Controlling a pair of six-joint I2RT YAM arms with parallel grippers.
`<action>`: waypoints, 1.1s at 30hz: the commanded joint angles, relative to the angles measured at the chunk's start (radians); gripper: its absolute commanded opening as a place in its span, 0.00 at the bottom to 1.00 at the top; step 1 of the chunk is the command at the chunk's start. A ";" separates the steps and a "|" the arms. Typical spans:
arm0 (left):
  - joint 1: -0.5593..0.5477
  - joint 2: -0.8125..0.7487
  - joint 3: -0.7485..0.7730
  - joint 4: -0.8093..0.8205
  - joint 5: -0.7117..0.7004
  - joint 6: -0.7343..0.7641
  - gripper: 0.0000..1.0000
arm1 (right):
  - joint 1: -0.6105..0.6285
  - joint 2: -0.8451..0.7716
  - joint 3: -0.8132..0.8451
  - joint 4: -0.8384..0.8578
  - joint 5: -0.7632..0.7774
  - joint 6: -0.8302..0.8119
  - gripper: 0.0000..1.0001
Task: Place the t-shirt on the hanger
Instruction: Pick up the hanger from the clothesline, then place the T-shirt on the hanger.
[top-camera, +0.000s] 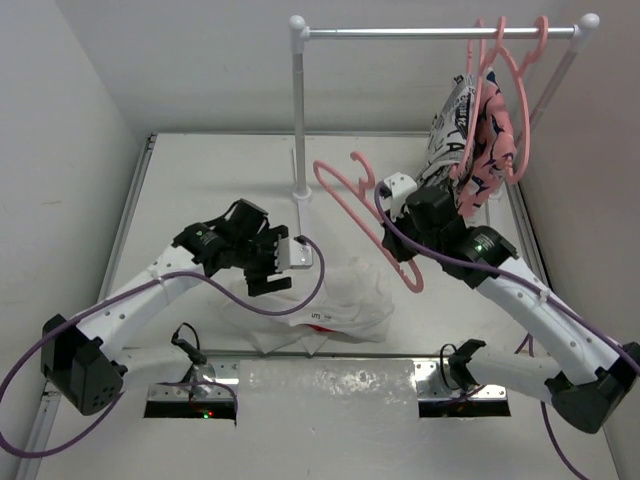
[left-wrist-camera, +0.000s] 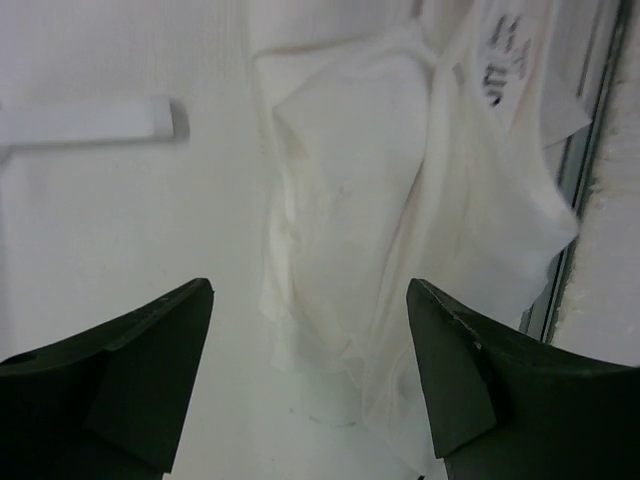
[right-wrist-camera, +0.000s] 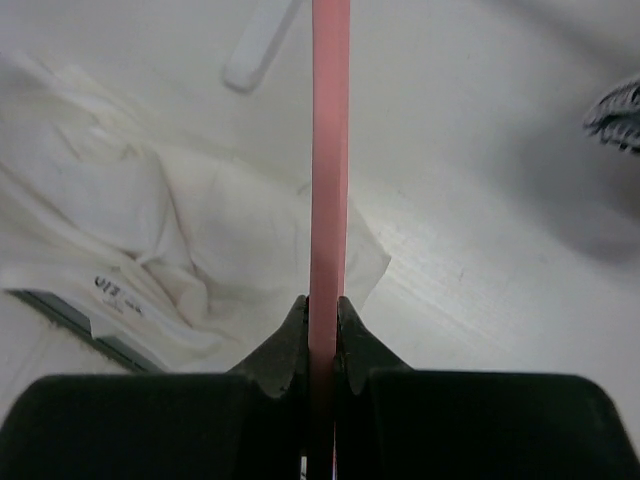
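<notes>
Top external view: the t-shirt is seen crumpled on the counter, close to the near edge and between the 2 arms; a sliver of red is visible at its near fold. The left hand is held at the shirt's left side; in the left wrist view its fingers are spread wide apart with nothing between them, and the white fabric lies beyond the gap. The hanger is clamped in the right hand, just right of the shirt; in the right wrist view the fingers are pressed together on the thin pink bar. Behind, a rack carries 2 patterned garments on pink hangers.
</notes>
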 joint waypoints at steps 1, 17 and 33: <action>-0.106 0.009 0.112 -0.042 0.045 -0.025 0.75 | 0.000 -0.087 -0.074 -0.055 -0.026 0.016 0.00; -0.332 0.218 0.091 0.048 -0.211 -0.240 0.47 | 0.000 -0.309 -0.211 -0.197 -0.056 0.065 0.00; -0.249 0.235 0.183 0.162 -0.454 -0.315 0.00 | 0.000 -0.397 -0.128 -0.364 -0.302 0.007 0.00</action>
